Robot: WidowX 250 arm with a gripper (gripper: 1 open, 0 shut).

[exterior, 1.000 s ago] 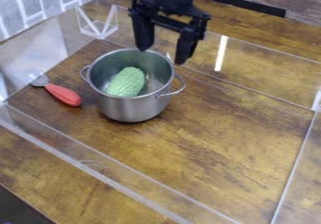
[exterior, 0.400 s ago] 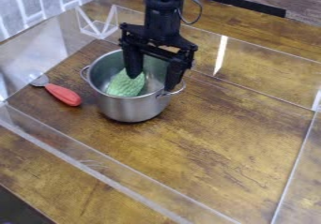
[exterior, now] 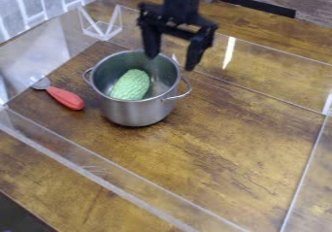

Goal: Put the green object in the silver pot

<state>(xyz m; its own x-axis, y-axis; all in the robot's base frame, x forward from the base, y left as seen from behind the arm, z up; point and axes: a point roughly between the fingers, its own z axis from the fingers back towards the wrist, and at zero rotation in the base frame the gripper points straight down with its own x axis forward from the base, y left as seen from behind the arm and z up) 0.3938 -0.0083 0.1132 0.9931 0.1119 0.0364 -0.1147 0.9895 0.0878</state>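
And here the green object (exterior: 130, 84) is seen inside the silver pot (exterior: 135, 102), cradled within the walls, with nothing clamped between the jaws of the gripper (exterior: 172, 51), which are spread wide above and behind. From the gripper the vegetable is found toward seven o'clock in the view, lower down, the pot's far rim lying between the two. One arm only is in play, so no choice of the nearer one is called for! The long axis is laid roughly from one o'clock to seven, tilted a little, the upper end pointed more or less back toward the gripper. By the look of it, the placing can be judged done, and all that is asked of the next move is that the arm be kept up and away, the rim and the side handle at three o'clock on the pot left unbrushed. And the toy itself: a pale, fresh green, oval, plump through the middle and narrowed toward the ends, its skin covered in small bumps, matt against the bright steel by which it is ringed. Should it be nudged, a slight roll against the wall might be expected, nothing worse.
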